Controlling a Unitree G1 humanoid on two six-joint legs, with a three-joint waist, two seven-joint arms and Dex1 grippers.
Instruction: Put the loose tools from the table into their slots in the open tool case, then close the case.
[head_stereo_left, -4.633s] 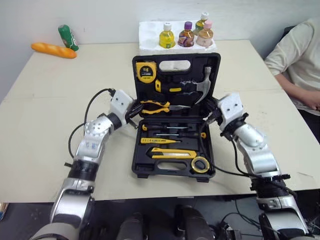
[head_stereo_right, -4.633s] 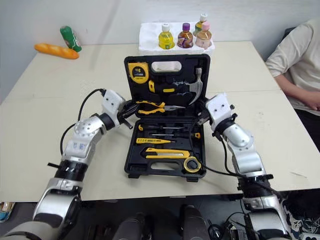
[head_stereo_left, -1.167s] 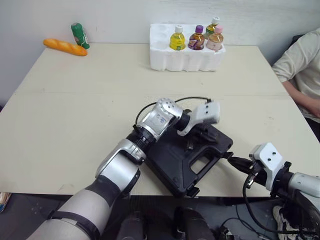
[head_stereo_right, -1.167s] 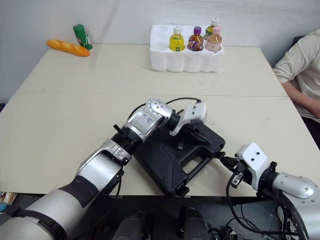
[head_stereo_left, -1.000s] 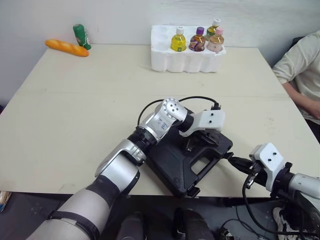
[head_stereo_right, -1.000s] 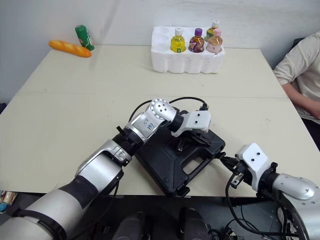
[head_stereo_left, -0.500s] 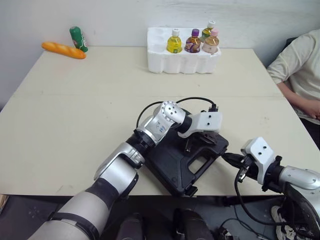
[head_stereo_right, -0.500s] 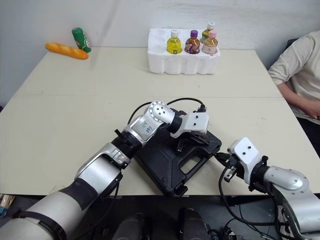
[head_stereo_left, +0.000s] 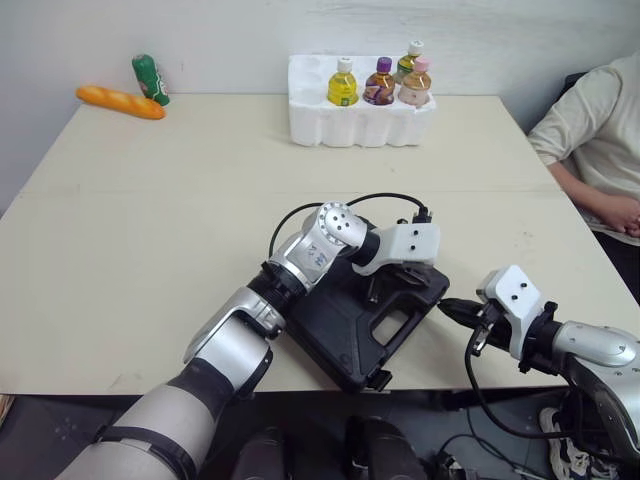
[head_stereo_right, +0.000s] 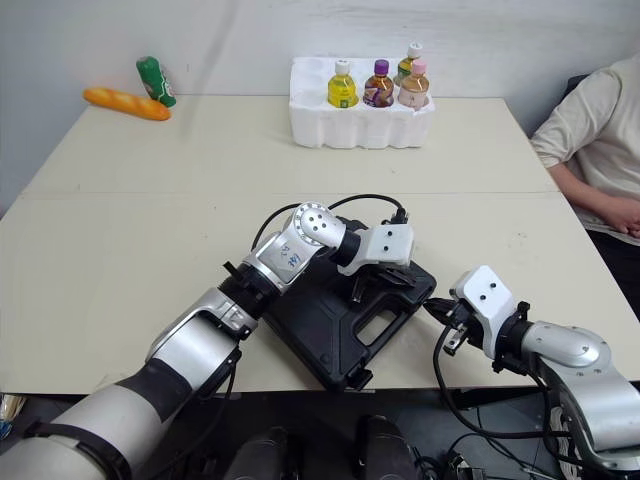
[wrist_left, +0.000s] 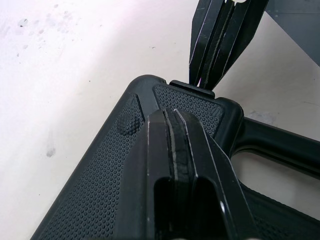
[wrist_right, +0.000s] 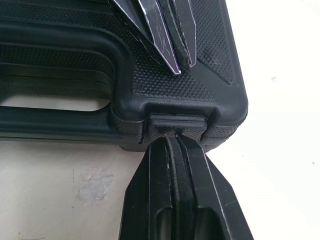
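The black tool case (head_stereo_left: 335, 320) lies closed and turned at an angle near the table's front edge, handle toward me. My left gripper (head_stereo_left: 388, 287) is shut, its fingertips resting on the lid next to the handle. In the left wrist view its fingers (wrist_left: 172, 150) lie flat on the textured lid. My right gripper (head_stereo_left: 447, 306) is shut too, its tip touching the latch (wrist_right: 175, 122) on the case's right corner. No loose tools lie on the table.
A white foam tray (head_stereo_left: 355, 110) with several bottles stands at the back. A baguette (head_stereo_left: 120, 101) and a green bottle (head_stereo_left: 148, 78) lie at the far left corner. A person (head_stereo_left: 590, 130) sits at the right side of the table.
The case, open with tools in it earlier, is now closed and turned. In the last half second my right gripper stayed at the latch corner; the left stayed on the lid.
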